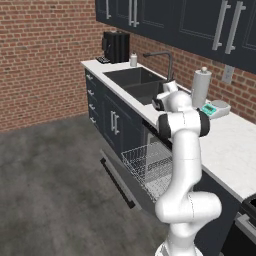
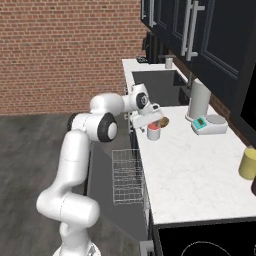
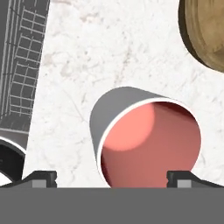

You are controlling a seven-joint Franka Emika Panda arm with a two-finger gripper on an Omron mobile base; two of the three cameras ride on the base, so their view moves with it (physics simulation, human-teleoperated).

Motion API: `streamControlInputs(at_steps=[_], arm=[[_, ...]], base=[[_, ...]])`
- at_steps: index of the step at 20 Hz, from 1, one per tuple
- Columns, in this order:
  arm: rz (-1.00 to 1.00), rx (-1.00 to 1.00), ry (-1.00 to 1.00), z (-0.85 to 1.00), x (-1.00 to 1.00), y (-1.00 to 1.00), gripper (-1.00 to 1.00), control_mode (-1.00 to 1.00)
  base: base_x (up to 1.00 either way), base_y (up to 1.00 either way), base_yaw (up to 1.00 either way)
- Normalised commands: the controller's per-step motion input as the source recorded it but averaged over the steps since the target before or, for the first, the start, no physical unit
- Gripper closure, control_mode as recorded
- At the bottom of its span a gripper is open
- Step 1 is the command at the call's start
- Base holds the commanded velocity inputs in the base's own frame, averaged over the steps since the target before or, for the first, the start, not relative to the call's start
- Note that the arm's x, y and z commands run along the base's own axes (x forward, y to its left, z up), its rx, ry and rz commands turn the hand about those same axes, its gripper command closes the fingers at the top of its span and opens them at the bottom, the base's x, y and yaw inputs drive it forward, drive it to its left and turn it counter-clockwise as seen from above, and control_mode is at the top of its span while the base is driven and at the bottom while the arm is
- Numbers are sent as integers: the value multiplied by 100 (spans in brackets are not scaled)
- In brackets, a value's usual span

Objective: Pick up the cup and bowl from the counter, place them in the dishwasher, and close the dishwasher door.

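We are seeing flat, even rendered light and sharp focus throughout — a bright patch is glowing on the salmon inside of the cup (image 3: 148, 144), the counter (image 2: 195, 165) is reading bright without glare, and the upper cabinets (image 1: 200, 20) are sitting dark — with no blur or edge distortion.

I see the cup (image 3: 144, 140) grey outside, salmon-red inside; the bowl (image 3: 205, 33) olive-brown and wood-grained; the counter (image 3: 113, 48) white, marble-veined.

arm (image 2: 75, 150): glossy white rounded links | joints: dark bands | tool (image 3: 111, 178): dark tips
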Motion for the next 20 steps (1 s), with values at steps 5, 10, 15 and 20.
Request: streamControlInputs(at_steps=[5,10,15,20], arm=[[0,0,0,-42,13,-1,-100,-100],[0,0,-1,-17,16,0,-100,-100],[0,0,-6,-8,-5,0,100,-100],[0,-1,-14,-1,-33,8,100,-100]], base=[[0,0,0],[0,0,0],[0,0,0],[0,0,0]])
